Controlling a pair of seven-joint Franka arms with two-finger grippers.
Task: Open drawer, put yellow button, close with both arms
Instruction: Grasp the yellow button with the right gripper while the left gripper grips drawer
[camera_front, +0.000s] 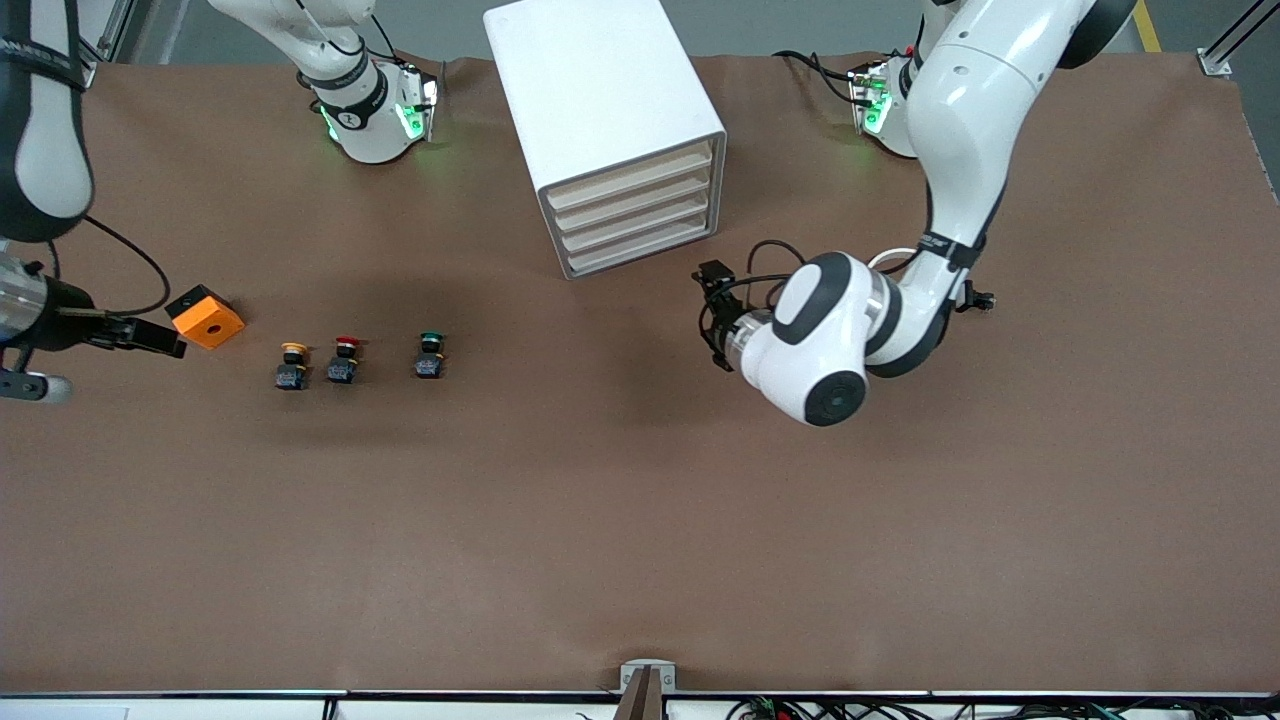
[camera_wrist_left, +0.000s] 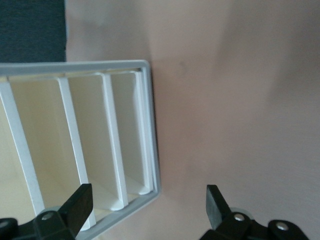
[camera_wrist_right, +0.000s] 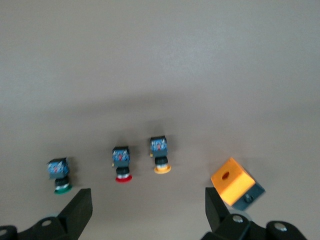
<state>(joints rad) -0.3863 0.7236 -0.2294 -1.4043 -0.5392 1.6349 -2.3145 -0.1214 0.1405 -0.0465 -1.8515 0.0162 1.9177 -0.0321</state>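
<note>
The front view looks steeply down from high across the brown surface (camera_front: 640, 520), facing both arm bases and taking in the whole scene. The left wrist view sits just above the left hand (camera_wrist_left: 150, 207), close to the cabinet (camera_wrist_left: 75, 145), facing its drawer fronts past spread fingers. The right wrist view looks down over the right hand (camera_wrist_right: 148, 210) at the yellow button (camera_wrist_right: 160, 152) and the orange box (camera_wrist_right: 235, 182) from higher up. Both wrist scenes also appear in the front view.

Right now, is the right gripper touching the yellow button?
Apart. The right wrist view shows the right gripper open above the table, with bare brown surface between its jaws and the yellow button.
</note>
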